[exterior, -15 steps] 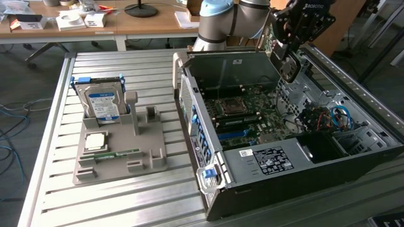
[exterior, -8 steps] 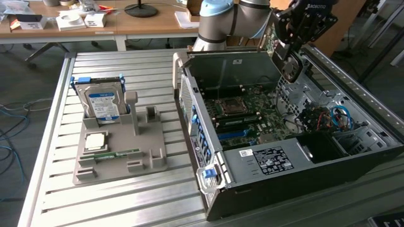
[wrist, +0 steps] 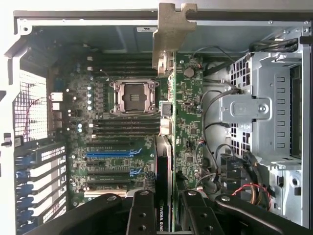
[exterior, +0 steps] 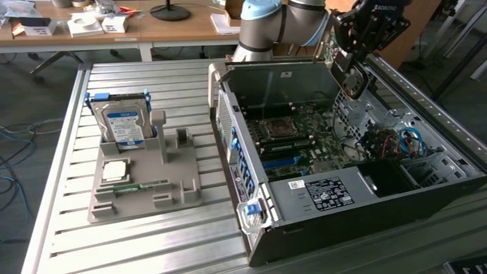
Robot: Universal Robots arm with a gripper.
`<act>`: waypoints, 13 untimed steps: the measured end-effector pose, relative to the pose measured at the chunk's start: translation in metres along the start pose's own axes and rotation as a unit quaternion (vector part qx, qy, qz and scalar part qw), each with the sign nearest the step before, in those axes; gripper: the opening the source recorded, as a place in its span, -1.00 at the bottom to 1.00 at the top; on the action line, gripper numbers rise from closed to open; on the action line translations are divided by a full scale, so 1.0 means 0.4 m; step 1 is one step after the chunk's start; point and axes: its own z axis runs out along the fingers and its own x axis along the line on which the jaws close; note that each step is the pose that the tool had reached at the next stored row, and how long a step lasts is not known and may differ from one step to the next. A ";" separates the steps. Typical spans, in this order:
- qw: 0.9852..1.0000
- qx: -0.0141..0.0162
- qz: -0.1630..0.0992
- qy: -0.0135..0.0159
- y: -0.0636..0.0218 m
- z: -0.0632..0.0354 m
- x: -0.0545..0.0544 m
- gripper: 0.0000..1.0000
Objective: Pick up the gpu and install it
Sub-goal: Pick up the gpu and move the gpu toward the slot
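Grip on the gpu (wrist: 164,166) above the open computer case (exterior: 335,228)

At the end of the arm, the gripper (wrist: 165,215) hangs over the far end of the case, toward the exterior view's right. Its two black fingers (wrist: 142,210) pinch the gpu from either side, one on each face of the card, so the jaws stand only as far apart as the card is thick. In the wrist view the gpu runs edge-on away from the fingers, with its dark cooler nearest them and its metal bracket (wrist: 173,29) at the far end, by the case's wall. In the exterior view the card is raised above the motherboard (exterior: 297,142) and apart from it.

Below the card lie the empty processor socket (wrist: 133,96) and, nearer the slotted back panel, a blue expansion slot (wrist: 110,153). A metal drive cage (wrist: 264,112) and a bundle of cables sit on the card's other side.

Well apart from the case, toward the exterior view's left, a gray holder (exterior: 182,188) rests on the slatted metal table (exterior: 152,245). It carries an upright hard drive (exterior: 123,123) with a blue label, a flat processor chip (exterior: 114,170) and a green memory stick (exterior: 141,187).
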 end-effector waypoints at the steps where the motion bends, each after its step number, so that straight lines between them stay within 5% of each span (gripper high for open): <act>1: 1.000 0.000 0.000 0.000 0.000 0.001 -0.001 -0.48; 13: 1.000 -0.001 0.000 0.000 -0.001 0.015 -0.004 -0.48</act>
